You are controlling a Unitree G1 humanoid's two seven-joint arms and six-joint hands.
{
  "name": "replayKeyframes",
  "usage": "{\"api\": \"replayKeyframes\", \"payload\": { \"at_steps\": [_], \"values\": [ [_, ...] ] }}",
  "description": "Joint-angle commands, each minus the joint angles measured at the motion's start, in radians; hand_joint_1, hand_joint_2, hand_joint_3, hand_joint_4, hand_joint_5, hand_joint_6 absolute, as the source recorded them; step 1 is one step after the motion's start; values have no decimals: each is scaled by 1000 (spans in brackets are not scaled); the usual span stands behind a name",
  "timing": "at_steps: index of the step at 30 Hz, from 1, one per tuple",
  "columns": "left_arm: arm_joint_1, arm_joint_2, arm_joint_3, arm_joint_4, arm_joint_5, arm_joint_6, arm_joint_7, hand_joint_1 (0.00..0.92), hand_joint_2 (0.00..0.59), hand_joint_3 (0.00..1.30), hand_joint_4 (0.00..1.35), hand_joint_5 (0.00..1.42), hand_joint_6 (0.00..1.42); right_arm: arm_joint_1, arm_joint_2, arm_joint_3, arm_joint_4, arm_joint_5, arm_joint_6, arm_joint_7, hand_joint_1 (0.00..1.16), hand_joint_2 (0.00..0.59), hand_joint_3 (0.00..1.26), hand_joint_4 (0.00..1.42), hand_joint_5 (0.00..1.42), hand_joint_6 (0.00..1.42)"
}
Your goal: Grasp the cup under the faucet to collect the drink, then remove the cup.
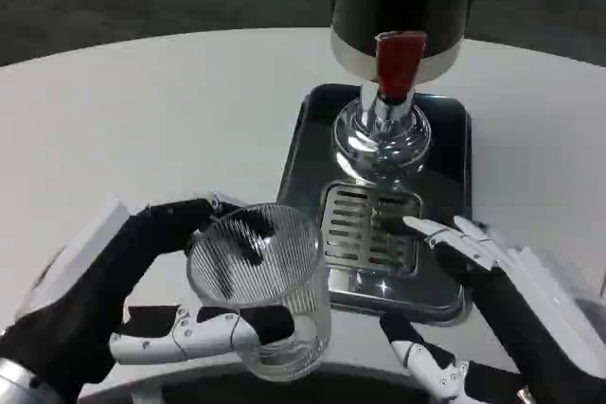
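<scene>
- Gripping the cup (260, 286): the left hand (142, 281) wraps it, dark fingers (185, 215) curled round the outside of the far wall and a white-and-black finger (194, 333) pressed along the near side of the wall.
- Cup is clear ribbed glass, roughly upright, mouth open to the camera; no liquid can be made out inside. In view it is at the near left corner of the drip tray (445, 139), its base at the tray's near edge; it is lifted, not resting on the counter (142, 111).
- Right hand (473, 281) holds nothing, fingers apart. Its upper fingers (445, 234) lie over the right edge of the slotted grille (365, 229); a lower finger (421, 357) points left, toward the cup, just off the tray's near edge.
- Beyond both hands, the dispenser (398, 7) stands on the tray: dark body, chrome base, red tap lever (398, 63) facing the robot.
- Cup is left of and nearer than the tap, not directly below it.
</scene>
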Motion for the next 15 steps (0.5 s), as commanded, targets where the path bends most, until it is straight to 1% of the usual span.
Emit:
{"api": "replayKeyframes", "payload": {
  "at_steps": [1, 15],
  "values": [
    [-6, 3, 8, -3, -13, -23, 6, 549, 21, 717, 771, 810, 525, 9, 5, -4, -8, 6, -16, -6, 578, 435, 206, 160, 74, 1],
    [-12, 7, 11, 11, -11, -27, 7, 549, 21, 717, 771, 810, 525, 12, 9, -2, -3, 8, -17, -10, 580, 435, 214, 161, 85, 1]
  ]
}}
